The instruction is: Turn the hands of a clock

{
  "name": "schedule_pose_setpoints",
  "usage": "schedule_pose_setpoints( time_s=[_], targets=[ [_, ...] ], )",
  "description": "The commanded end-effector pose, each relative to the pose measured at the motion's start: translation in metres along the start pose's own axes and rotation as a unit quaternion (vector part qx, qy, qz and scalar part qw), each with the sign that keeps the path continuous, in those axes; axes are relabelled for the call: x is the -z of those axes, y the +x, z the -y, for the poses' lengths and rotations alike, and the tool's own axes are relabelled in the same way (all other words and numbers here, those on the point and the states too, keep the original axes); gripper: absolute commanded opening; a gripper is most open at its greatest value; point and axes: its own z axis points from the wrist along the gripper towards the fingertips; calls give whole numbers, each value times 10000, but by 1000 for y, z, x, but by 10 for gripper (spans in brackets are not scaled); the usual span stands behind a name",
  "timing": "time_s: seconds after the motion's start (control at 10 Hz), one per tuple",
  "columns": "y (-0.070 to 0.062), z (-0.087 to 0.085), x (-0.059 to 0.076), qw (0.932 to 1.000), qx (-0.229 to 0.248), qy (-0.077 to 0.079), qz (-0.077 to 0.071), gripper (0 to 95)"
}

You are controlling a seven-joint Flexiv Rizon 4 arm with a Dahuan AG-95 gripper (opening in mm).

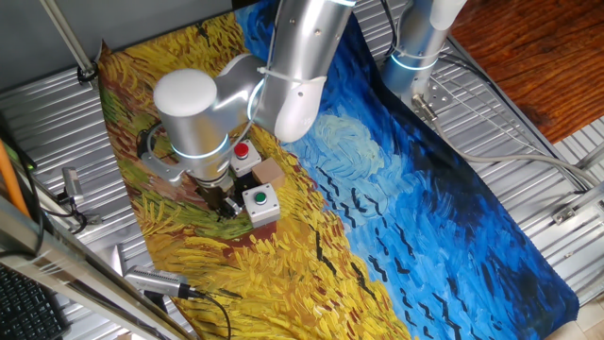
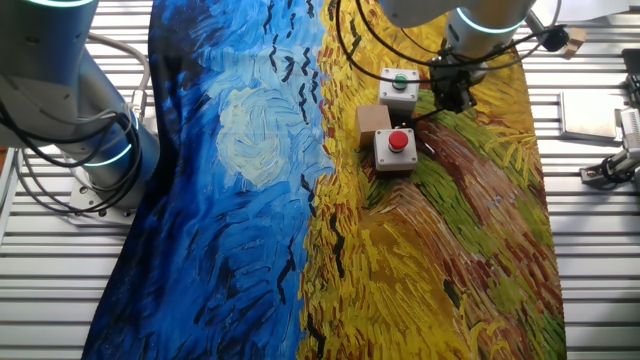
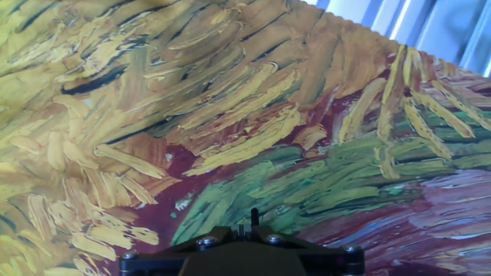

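Observation:
No clock face or clock hands show in any view. My gripper [image 1: 225, 204] hangs low over the painted cloth, just left of a grey box with a green button [image 1: 260, 201]. In the other fixed view my gripper [image 2: 452, 96] is just right of that green-button box [image 2: 398, 86]. In the hand view the black jaws [image 3: 247, 227] sit at the bottom edge, closed together with only a thin slit, holding nothing. They point at bare yellow, green and maroon cloth. A small brown block [image 1: 272, 172] lies between the two button boxes.
A grey box with a red button [image 1: 245, 156] stands behind the green one; it also shows in the other fixed view [image 2: 396, 148]. The Van Gogh-style cloth [image 1: 406, 217] covers the table. Tools lie on the metal slats at the left [image 1: 156, 281]. A second arm's base [image 2: 95, 160] stands off the cloth.

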Motion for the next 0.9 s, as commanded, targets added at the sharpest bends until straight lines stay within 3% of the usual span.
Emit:
schedule_pose_setpoints(
  time_s=[0.1,0.5,0.9],
  targets=[
    [0,1,0,10000,26,44,-20,0],
    [4,8,0,9999,74,98,-47,0],
    [16,29,2,9997,170,160,-82,0]
  ],
)
